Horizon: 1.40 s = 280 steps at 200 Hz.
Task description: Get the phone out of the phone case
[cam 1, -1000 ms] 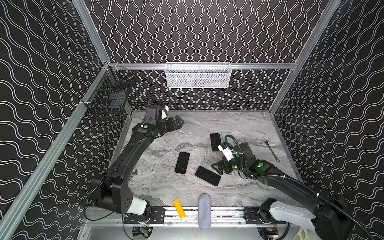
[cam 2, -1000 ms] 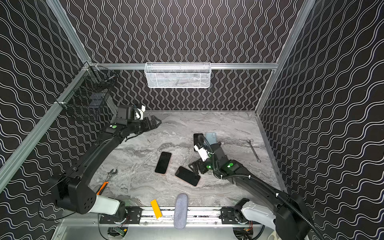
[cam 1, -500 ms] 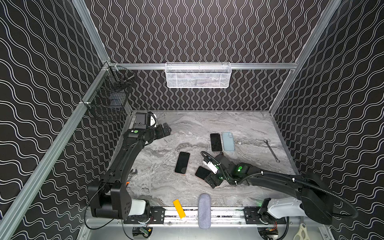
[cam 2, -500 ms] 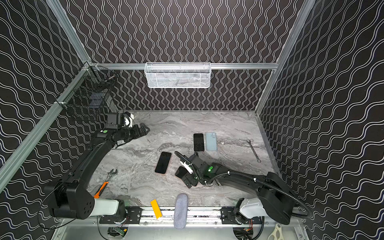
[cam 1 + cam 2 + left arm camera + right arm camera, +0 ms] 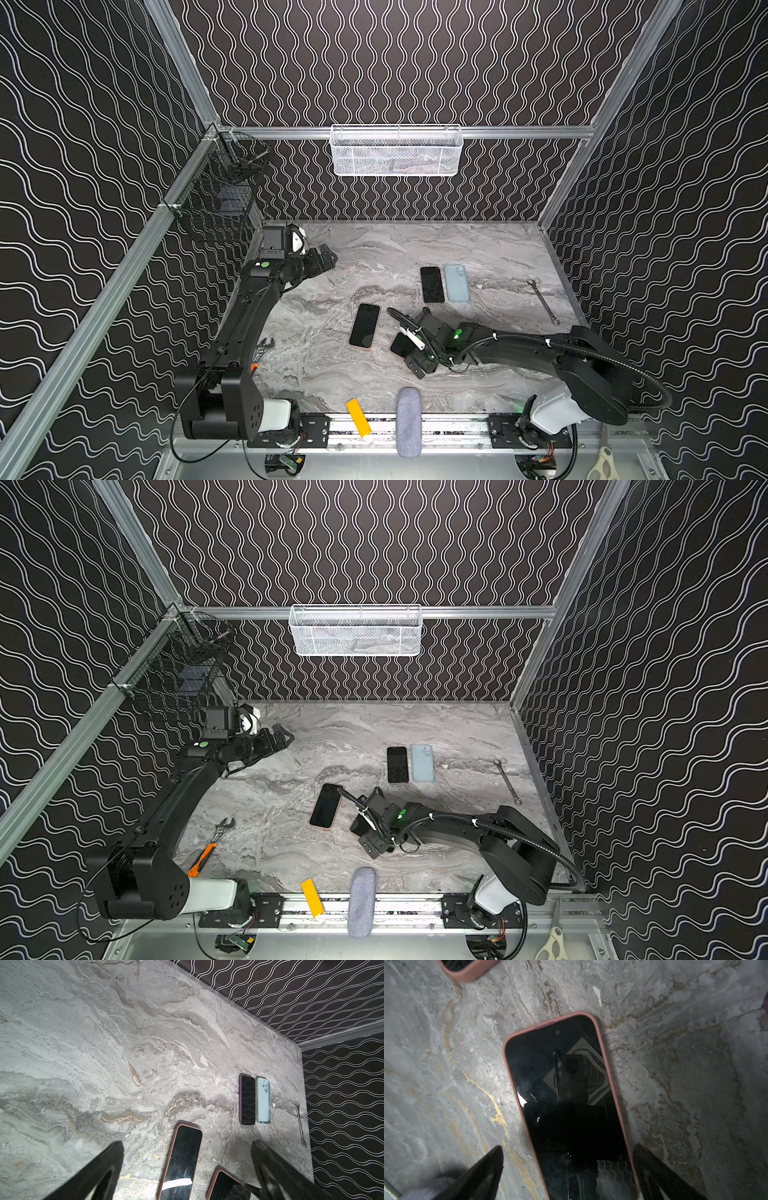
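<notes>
- Since the phone (image 5: 566, 1105) lies flat, screen up, in its pink phone case (image 5: 562, 1018) at the near middle of the table (image 5: 675, 1064), only the edges offer purchase.
- The right gripper (image 5: 568, 1148) hangs spread wide astride it, gripping nothing; the left gripper (image 5: 327, 258), far left, gapes empty.
- The glass looks slick and fragile and the case is probably soft, so pinch the rim and peel a corner.

We observe black walls (image 5: 395, 62) with white wavy lines enclosing a grey marbled table (image 5: 395, 249). An aluminium rail (image 5: 519, 132) above the table's far edge carries a white mesh basket (image 5: 395, 153). A black wire basket (image 5: 216, 199) hangs above the far left corner.
</notes>
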### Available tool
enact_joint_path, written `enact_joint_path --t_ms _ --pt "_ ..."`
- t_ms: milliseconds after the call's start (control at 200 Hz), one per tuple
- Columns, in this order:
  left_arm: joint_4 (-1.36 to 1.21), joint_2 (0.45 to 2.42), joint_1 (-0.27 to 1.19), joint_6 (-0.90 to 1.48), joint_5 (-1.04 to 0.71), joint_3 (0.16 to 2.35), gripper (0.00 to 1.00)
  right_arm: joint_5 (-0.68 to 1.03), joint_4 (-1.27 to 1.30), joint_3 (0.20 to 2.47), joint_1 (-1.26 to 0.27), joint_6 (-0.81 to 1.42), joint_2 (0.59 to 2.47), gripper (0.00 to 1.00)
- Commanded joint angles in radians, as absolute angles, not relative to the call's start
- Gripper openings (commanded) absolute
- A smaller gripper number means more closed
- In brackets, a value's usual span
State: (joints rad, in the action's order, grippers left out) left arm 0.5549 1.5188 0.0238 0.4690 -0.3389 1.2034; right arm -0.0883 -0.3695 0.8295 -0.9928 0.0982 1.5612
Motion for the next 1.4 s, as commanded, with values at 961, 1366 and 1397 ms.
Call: enact_joint_path --t_ms 961,1366,1397 --pt "0.505 1.521 0.013 0.491 -0.374 1.191 0.99 -0.008 -0.359 0.811 -1.012 0.275 1.614 0.92" --pt "0.497 1.523 0.012 0.497 -0.378 1.184 0.99 -0.068 -0.398 0.815 -1.037 0.301 1.613 0.9" --pt "0.497 1.523 0.013 0.497 -0.376 1.184 0.99 -0.069 -0.399 0.815 -1.038 0.302 1.61 0.9"
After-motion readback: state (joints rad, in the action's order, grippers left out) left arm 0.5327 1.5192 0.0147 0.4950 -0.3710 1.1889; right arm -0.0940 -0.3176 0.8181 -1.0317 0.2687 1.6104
